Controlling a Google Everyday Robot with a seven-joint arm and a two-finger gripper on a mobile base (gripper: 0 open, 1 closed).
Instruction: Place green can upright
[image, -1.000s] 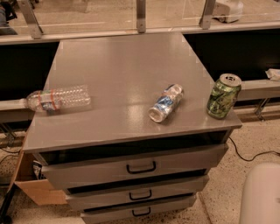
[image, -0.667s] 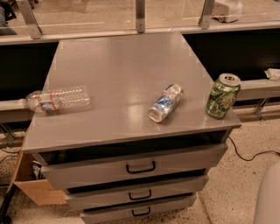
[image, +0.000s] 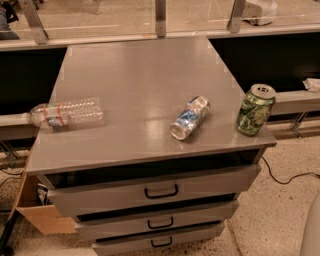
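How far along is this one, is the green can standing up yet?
Done, it seems: the green can stands upright at the right front corner of the cabinet top, silver top up, nothing touching it. In hand: nothing; the gripper is out of view, with only a pale part of the robot at the lower right edge. Left: nothing visible. The blue can and plastic bottle lie on their sides.

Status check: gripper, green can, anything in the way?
Gripper out of view. Green can upright at right front corner of cabinet top. Blue-and-silver can lying left of it, apart; bottle lying at left edge.
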